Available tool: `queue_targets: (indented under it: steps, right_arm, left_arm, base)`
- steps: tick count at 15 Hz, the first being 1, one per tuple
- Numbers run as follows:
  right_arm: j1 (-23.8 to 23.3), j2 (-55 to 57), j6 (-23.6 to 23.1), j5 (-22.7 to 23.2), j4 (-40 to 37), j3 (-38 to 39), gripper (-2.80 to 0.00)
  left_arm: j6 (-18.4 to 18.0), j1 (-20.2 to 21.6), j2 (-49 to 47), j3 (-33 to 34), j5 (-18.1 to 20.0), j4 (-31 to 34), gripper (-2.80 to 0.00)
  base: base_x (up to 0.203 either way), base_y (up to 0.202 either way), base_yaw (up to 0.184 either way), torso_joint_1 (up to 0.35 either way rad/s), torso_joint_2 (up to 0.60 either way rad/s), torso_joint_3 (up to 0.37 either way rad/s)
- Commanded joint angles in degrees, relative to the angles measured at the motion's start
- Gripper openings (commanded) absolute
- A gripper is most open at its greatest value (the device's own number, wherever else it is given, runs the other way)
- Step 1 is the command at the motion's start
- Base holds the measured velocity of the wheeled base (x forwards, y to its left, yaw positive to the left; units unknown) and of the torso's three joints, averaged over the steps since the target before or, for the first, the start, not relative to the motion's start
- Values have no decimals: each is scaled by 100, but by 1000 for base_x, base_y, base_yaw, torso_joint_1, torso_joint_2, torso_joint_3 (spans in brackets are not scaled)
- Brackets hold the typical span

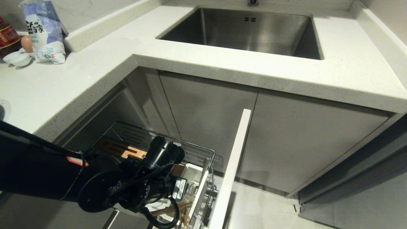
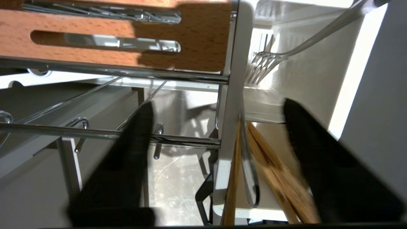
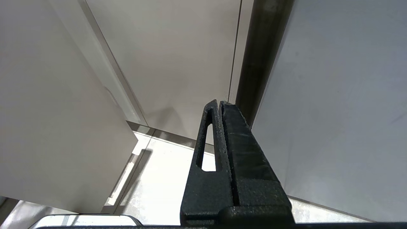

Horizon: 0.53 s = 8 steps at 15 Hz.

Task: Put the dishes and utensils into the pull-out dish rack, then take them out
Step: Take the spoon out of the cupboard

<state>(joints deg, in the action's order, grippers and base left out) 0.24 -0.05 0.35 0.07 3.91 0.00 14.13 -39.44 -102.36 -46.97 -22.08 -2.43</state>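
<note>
Left pincer [image 2: 216,124] wide, empty, straddling white plastic utensil caddy [image 2: 232,95] wall of chrome pull-out dish rack [image 1: 197,152]; light-wood chopsticks [image 2: 279,178] and silver spoon [image 2: 249,178] inside, likely awaiting unloading; pale-blue dishes unseen; right pincer [image 3: 219,109] closed, parked.

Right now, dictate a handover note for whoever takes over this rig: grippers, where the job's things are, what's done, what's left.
Left gripper: open, over the pull-out chrome wire dish rack, straddling the wall of the white plastic utensil caddy; holding nothing.
Right gripper: shut, empty, parked off by the cabinet fronts.
Light-wood chopsticks and silver metal spoon: in the caddy, between the left fingers. A metal fork lies in the caddy's other compartment.
Pale-blue plate and bowl: not in view, neither on the countertop nor in the steel sink.
Done: utensils are in the rack. Left: cannot tell whether loading or unloading; locate dishes first.
</note>
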Motion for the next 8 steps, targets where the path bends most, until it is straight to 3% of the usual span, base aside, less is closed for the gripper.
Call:
queue_targets:
  steps: [1,8]
  right_arm:
    - [2,-4,1,1,4,132,-280]
    - [2,-4,1,1,4,132,-280]
  left_arm:
    - [11,-3,32,-5,-16,-4,-280]
    - [17,-91,50,12,-10,14,-280]
  base:
    - [0,0,0,0,0,0]
    - [0,0,0,0,0,0]
